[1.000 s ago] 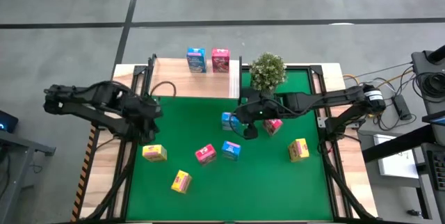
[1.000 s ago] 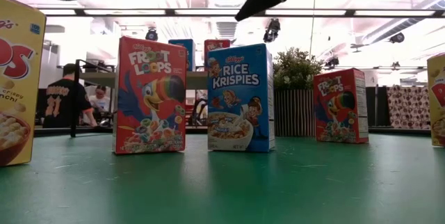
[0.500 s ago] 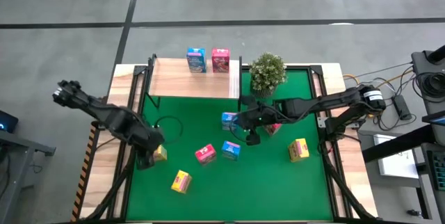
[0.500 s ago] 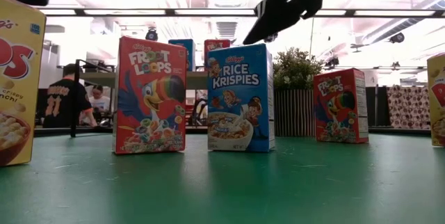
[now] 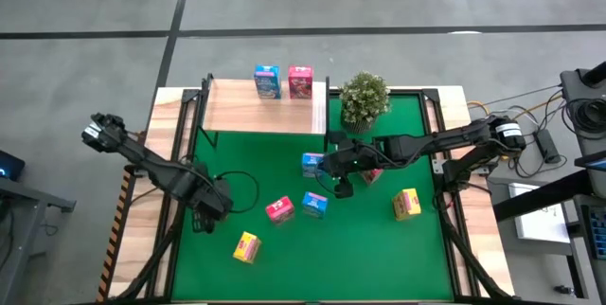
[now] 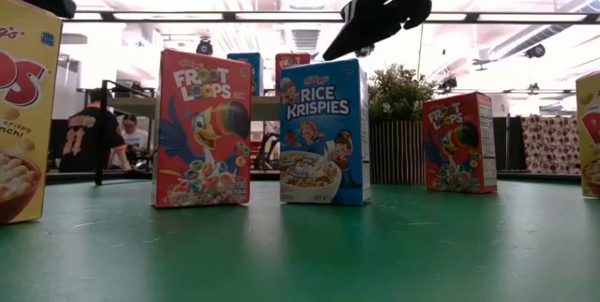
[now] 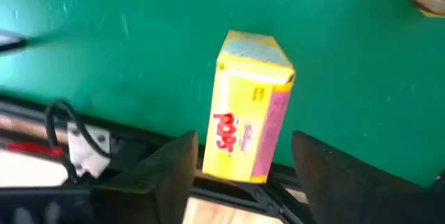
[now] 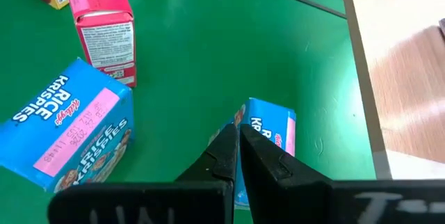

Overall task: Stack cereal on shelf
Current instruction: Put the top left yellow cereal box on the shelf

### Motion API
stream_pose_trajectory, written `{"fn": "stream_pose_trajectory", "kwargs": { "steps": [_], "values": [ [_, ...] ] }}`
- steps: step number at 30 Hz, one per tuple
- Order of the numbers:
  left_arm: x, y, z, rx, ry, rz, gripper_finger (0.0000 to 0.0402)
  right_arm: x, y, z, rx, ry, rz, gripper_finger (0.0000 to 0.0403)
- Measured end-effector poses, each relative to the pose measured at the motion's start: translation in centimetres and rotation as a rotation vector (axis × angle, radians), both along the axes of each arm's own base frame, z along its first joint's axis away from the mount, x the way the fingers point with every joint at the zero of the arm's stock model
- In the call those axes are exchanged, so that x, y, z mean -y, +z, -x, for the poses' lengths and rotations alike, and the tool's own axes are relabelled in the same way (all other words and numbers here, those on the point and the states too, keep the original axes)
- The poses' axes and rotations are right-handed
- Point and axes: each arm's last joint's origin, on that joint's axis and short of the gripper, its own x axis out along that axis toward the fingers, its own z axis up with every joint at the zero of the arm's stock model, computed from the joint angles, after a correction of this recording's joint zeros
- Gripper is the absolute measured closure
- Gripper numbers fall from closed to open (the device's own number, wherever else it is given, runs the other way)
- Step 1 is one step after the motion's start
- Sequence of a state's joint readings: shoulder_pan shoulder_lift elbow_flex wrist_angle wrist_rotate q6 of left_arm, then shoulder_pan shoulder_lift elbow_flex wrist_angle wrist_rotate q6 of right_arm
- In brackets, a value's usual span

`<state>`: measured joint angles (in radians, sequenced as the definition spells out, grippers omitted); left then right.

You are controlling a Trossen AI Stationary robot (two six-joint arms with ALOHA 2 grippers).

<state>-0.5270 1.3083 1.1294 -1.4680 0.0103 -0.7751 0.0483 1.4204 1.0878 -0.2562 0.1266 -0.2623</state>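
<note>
Left gripper (image 7: pixel 240 165) spread above a yellow cereal box (image 7: pixel 249 109); right gripper (image 8: pixel 238 147) pressed together over the mat's middle.

The left fingers (image 7: pixel 174 172) hang above the yellow box without touching it, at the left edge of the green mat (image 5: pixel 379 248). The right gripper hangs above a blue box (image 8: pixel 268 137), with a second blue box (image 8: pixel 73 130) and a pink-red box (image 8: pixel 104 19) just beside it. Another pink-red box (image 5: pixel 371 174) lies partly under the right arm. Farther out, two more yellow boxes (image 5: pixel 247 246) (image 5: pixel 407 204) stand apart. The shelf (image 5: pixel 256 114) at the far left carries one blue box (image 5: pixel 267 81) and one pink-red box (image 5: pixel 300 81); the potted plant (image 5: pixel 364 97) stands just right of it.
</note>
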Motion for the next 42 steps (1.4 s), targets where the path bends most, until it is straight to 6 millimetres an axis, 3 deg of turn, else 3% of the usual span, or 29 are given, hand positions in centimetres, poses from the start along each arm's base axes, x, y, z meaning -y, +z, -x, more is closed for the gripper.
{"fn": "stream_pose_trajectory", "kwargs": {
  "steps": [4,9,23,42],
  "values": [
    [-0.2,0.3,0.2,0.030,-0.025,-0.006,0.0150,0.0,-0.1,0.0,-0.002,0.000,0.000,0.0394],
    [-0.3,0.5,0.4,0.061,-0.014,0.004,0.0143,0.0,-0.1,0.0,-0.005,0.000,0.000,0.0394],
    [-0.6,-2.7,1.2,0.064,-0.011,0.013,0.0143,0.0,-0.2,0.1,-0.012,0.000,0.000,0.0394],
    [-0.3,-3.0,0.8,0.056,-0.032,0.043,0.0235,0.0,-0.2,0.1,-0.013,0.000,0.000,0.0394]
  ]
}}
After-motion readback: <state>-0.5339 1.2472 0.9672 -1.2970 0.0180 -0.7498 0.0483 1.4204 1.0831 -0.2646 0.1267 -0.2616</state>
